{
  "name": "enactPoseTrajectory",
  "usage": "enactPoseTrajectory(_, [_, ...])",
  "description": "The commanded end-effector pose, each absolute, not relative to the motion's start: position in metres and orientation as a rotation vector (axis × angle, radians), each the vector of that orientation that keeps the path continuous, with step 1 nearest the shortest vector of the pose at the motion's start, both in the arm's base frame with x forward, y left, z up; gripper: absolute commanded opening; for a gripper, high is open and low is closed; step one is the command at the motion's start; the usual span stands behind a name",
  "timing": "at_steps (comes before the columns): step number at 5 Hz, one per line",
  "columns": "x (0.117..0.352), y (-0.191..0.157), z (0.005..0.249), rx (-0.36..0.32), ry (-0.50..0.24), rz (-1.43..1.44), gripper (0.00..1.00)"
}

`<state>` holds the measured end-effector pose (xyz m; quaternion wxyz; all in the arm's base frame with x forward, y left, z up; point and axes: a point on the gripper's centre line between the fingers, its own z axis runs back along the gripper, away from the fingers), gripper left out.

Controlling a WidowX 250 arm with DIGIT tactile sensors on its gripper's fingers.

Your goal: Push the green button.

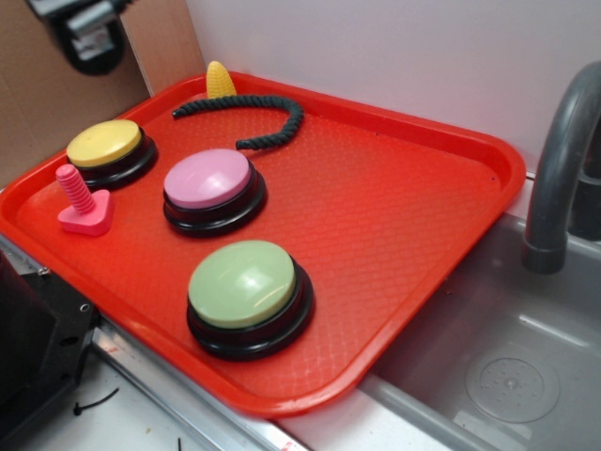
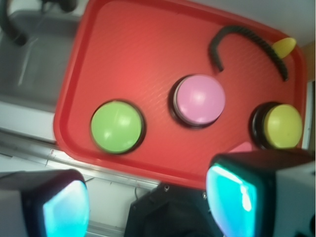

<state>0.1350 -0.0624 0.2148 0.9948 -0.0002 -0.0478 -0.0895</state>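
On the red tray [image 1: 413, 225], left to right: a pink screw [image 1: 83, 199], yellow button [image 1: 105, 143], pink button [image 1: 208, 178], then the green button [image 1: 242, 283] at 5 o'clock from the pink one (near the tray's front edge). The claw [image 2: 148, 200] hangs above, fingers [image 2: 232, 195] apart, holding nothing.

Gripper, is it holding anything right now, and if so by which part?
Nothing is held. The gripper is open, its fingers spread with only empty space between them, high above the tray.
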Motion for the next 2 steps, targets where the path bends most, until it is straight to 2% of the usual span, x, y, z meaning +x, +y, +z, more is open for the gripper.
enactPoseTrajectory(1, [0.158, -0.077, 0.174, -0.065, -0.115, -0.321, 1.00])
enactPoseTrajectory(2, [0.166, -0.119, 0.132, -0.107, -0.089, -0.475, 1.00])
